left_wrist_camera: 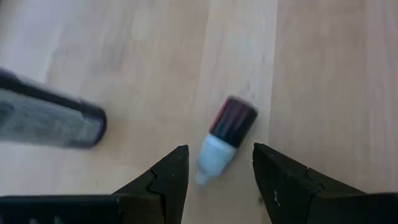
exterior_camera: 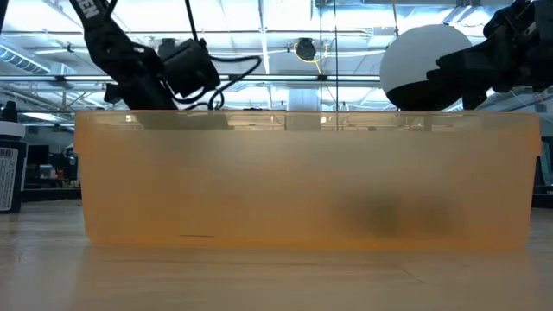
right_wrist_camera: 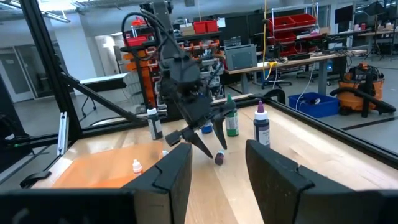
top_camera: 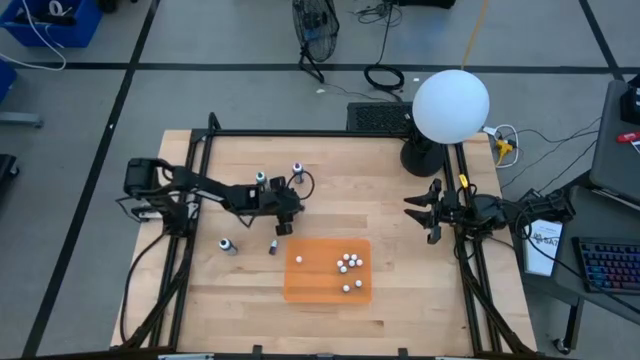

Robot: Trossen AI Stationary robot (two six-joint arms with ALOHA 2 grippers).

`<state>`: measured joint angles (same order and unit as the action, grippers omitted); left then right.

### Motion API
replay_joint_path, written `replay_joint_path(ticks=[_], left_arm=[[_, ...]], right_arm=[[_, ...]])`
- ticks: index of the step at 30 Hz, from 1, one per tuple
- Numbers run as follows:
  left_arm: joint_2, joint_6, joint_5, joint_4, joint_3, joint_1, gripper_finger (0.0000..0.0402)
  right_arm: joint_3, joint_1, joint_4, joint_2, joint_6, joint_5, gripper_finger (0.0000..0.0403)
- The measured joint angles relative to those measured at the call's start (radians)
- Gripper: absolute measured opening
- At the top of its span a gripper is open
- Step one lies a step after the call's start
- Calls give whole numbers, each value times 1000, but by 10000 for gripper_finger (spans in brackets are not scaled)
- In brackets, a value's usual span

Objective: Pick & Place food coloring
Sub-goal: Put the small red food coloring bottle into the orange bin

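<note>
Four small dropper bottles with pale caps are on the wooden table. A dark one (top_camera: 272, 246) lies on its side, seen close in the left wrist view (left_wrist_camera: 225, 135). Three stand upright: a green one (right_wrist_camera: 231, 122), a purple one (right_wrist_camera: 261, 124) and a dark one (top_camera: 228, 245). My left gripper (left_wrist_camera: 221, 149) is open just above the lying bottle, with a finger on either side of its cap end, touching nothing that shows. My right gripper (right_wrist_camera: 217, 149) is open and waits over the table's right side (top_camera: 420, 212).
An orange tray (top_camera: 300, 288) with several small white-capped dropper bottles lies near the table's near edge, just right of the lying bottle. Its wall (exterior_camera: 302, 181) fills the low view. A white globe lamp (top_camera: 450, 105) stands at the far right corner. Bare wood lies between the arms.
</note>
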<state>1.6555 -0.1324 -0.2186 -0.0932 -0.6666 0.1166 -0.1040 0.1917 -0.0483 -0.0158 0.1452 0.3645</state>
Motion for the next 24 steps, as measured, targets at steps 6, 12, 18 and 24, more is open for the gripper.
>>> replay_joint_path(ticks=[6,12,18,24], left_arm=[[8,4,56,16,-1,31,182],[8,-8,80,17,-1,46,182],[8,-19,123,19,-1,59,151],[8,-17,150,22,-1,75,69]], right_arm=[[-1,0,0,0,0,0,141],[-1,0,0,0,0,0,141],[-1,0,0,0,0,0,141],[-1,0,0,0,0,0,141]])
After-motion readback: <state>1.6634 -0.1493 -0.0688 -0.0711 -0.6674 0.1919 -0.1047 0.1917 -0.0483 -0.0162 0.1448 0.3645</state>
